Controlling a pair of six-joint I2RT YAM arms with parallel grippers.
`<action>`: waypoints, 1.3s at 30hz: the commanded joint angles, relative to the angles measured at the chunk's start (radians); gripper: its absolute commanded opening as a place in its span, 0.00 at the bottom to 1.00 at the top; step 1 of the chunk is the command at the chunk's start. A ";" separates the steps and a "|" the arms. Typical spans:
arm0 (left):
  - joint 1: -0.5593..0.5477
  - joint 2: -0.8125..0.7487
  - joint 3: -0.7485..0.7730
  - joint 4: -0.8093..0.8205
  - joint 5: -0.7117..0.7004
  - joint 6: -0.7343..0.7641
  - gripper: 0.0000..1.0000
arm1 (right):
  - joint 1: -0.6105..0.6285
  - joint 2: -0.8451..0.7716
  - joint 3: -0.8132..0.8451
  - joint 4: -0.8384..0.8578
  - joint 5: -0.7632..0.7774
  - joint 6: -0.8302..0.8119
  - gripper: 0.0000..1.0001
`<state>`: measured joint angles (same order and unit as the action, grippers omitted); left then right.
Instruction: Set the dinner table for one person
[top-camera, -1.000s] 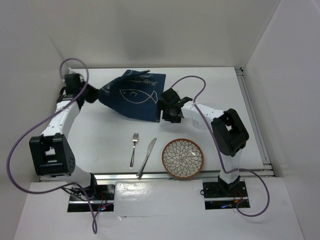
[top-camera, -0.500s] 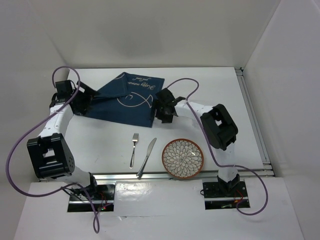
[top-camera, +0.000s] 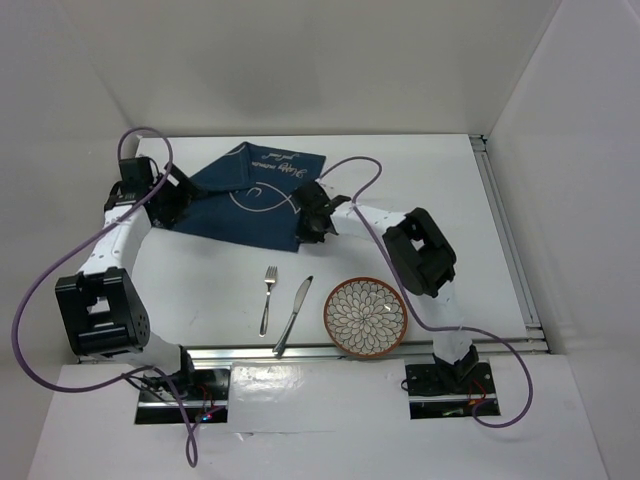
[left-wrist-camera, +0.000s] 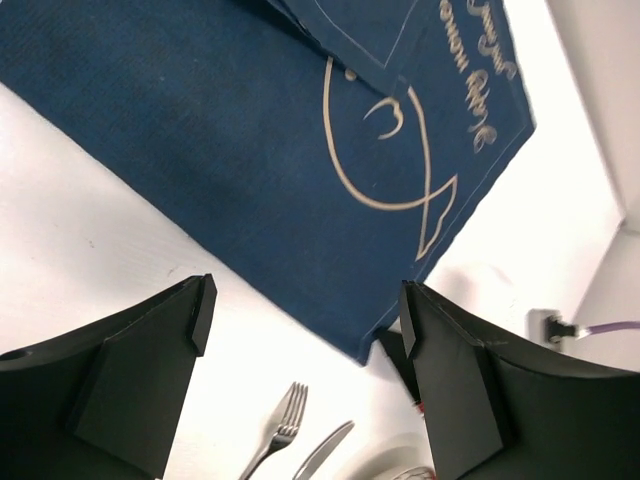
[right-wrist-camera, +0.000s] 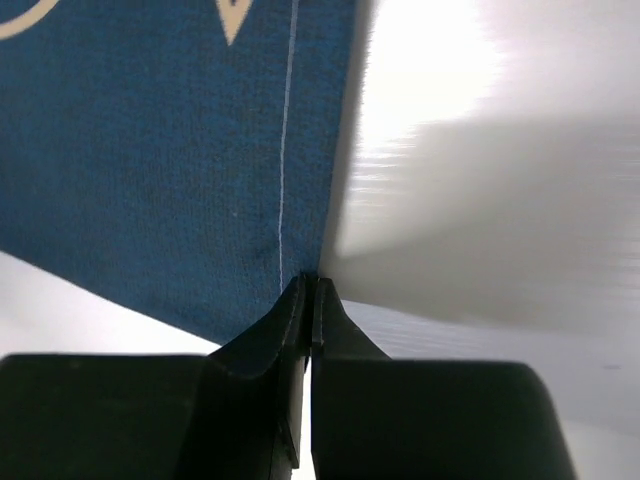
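Note:
The navy placemat (top-camera: 250, 195) with a fish outline lies at the back of the white dinner table (top-camera: 450, 200), its far corner folded over (left-wrist-camera: 350, 30). My left gripper (top-camera: 178, 200) stands open at the mat's left edge, nothing between its fingers (left-wrist-camera: 150, 380); in the left wrist view the placemat (left-wrist-camera: 230, 150) spreads beyond my left gripper (left-wrist-camera: 305, 310). My right gripper (top-camera: 308, 213) is shut on the mat's right edge; in the right wrist view the right gripper (right-wrist-camera: 308, 290) pinches the hem of the placemat (right-wrist-camera: 150, 150), which is lifted slightly off the table there.
A fork (top-camera: 268, 298) and a knife (top-camera: 294, 315) lie side by side near the front edge, with a patterned round plate (top-camera: 365, 316) to their right. The fork (left-wrist-camera: 280, 430) and knife (left-wrist-camera: 320, 452) also show low in the left wrist view.
My left gripper let go of the placemat and opened; the mat dropped flatter onto the table. My right gripper moved left to the mat's right edge and shut on it.

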<state>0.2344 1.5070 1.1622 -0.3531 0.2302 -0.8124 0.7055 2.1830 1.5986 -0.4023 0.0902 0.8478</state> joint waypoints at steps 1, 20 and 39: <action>-0.046 -0.005 0.048 -0.032 -0.049 0.076 0.92 | -0.062 -0.040 -0.079 -0.081 0.120 -0.019 0.00; -0.385 0.375 0.354 -0.226 -0.002 0.337 0.00 | -0.276 -0.333 -0.325 -0.044 0.157 -0.240 0.00; -0.267 0.906 1.155 -0.642 -0.429 0.339 0.00 | -0.285 -0.393 -0.336 -0.053 0.148 -0.231 0.00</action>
<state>-0.0887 2.3962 2.2330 -0.8875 -0.1345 -0.4492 0.4271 1.8591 1.2747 -0.4477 0.2249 0.6250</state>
